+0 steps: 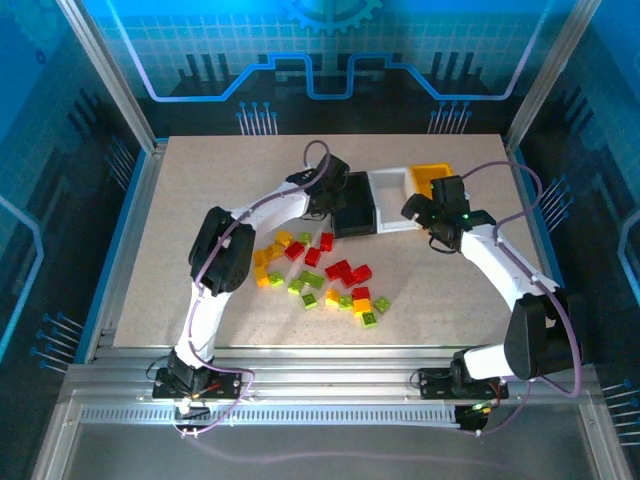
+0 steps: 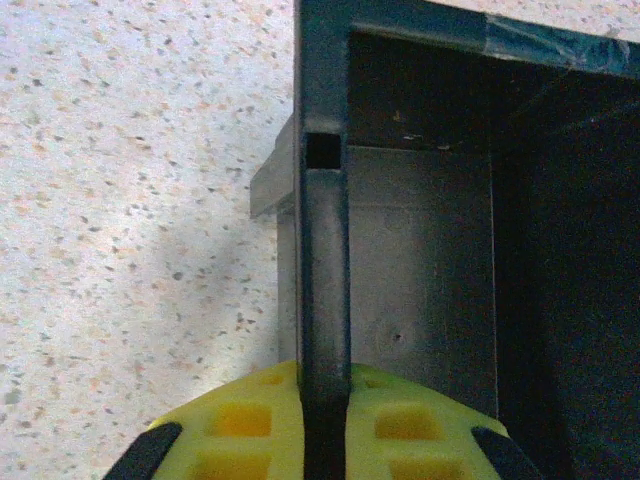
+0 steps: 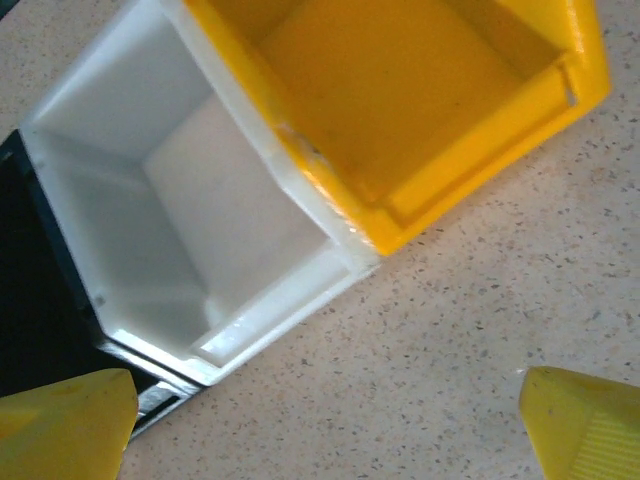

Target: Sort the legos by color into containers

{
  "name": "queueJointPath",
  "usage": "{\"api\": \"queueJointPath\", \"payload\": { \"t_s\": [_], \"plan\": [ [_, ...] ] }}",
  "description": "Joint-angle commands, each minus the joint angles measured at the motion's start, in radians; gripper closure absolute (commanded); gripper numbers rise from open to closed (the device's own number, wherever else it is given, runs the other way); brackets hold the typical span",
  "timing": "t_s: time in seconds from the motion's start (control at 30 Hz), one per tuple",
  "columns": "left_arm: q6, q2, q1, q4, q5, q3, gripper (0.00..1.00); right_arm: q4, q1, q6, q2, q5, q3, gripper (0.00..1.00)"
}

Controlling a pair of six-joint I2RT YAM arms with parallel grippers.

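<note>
progress: barely started, by my read. None of the legos (image 1: 322, 276) are sorted. All lie loose on the table (image 1: 200, 180), nearer than the bins, between the two arms.
legos: red, yellow-orange and lime green mixed in one scatter, no colour groups.
black bin (image 2: 420, 260): leftmost of the row at the far middle. The part of the inside that shows is bare.
white bin (image 3: 230, 210): middle, touching black and yellow. Empty.
yellow bin (image 3: 400, 90): rightmost and farthest. Empty.
left gripper (image 2: 325, 405): pads pressed together on the black bin's left wall, pinching it. No brick in it.
right gripper (image 3: 330, 420): fingers spread wide, nothing between them, over bare table just near-right of the white and yellow bins.
left to do: every brick. Which colour goes in which bin cannot be told.
</note>
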Motion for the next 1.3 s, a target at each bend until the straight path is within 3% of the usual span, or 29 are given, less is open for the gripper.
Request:
{"api": "queueJointPath", "payload": {
  "t_s": [0.0,0.23,0.43,0.63,0.87,1.27],
  "plan": [
    [0.01,0.023,0.044,-0.044,-0.027,0.053,1.0,-0.002,-0.018,-0.015,-0.027,0.024,-0.01,0.0],
    [0.093,0.012,0.163,-0.059,0.014,0.083,1.0,0.008,-0.025,-0.021,-0.047,0.023,-0.027,0.0],
    [0.258,-0.002,0.25,-0.147,0.044,0.111,1.0,0.025,-0.026,-0.024,-0.041,0.01,-0.036,0.0],
    [0.39,-0.098,0.324,-0.138,0.087,-0.018,1.0,0.062,-0.026,-0.021,-0.027,-0.019,-0.047,0.0],
    [0.48,-0.17,0.331,-0.092,0.183,-0.152,1.0,0.073,-0.031,-0.033,-0.03,-0.029,-0.054,0.0],
    [0.513,-0.248,0.359,-0.047,0.188,-0.285,1.0,0.074,-0.033,-0.04,-0.045,-0.066,-0.069,0.0]
  ]
}}
